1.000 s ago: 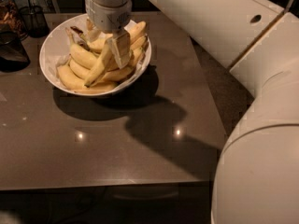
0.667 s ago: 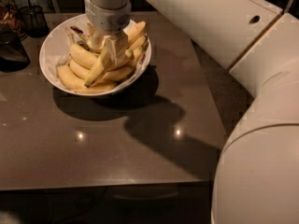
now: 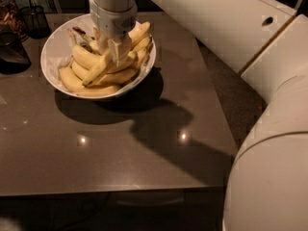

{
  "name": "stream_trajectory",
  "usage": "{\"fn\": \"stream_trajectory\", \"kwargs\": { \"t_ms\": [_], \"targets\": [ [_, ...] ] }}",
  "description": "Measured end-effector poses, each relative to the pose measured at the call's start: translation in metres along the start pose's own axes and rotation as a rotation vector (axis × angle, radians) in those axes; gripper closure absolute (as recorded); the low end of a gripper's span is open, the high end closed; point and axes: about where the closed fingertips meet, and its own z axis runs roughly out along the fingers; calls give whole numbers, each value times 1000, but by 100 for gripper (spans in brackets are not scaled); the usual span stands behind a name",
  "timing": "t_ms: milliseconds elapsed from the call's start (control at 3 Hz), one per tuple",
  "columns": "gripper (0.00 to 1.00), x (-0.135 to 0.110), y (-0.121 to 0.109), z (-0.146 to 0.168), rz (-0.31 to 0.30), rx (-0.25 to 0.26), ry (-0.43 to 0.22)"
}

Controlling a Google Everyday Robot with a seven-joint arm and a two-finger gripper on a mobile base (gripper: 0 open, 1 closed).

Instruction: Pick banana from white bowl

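Now the gripper (image 3: pixel 117 57) is down inside the white bowl (image 3: pixel 53 52), on the long banana (image 3: pixel 96 71) across the bowl's middle; whether it grasps, I cannot tell. Grasping step: next needs firm hold, then straight lift above the bowl

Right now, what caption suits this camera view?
Robot claw inside a white bowl of bananas on a dark table.

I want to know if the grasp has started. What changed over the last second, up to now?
The gripper has sunk slightly deeper into the bananas in the white bowl, keeping over the middle of the pile. Nothing has been lifted out, and whether it has taken hold cannot be told. The long middle banana shifted slightly, while the bowl and the dark containers at the back left of the table stayed put.
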Motion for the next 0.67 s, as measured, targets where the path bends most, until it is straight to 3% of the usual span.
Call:
{"fn": "stream_trajectory", "kwargs": {
  "t_ms": [333, 667],
  "targets": [
    [100, 0, 0, 0, 1, 0, 0],
    [100, -3, 2, -18, 62, 27, 1]
  ]
}}
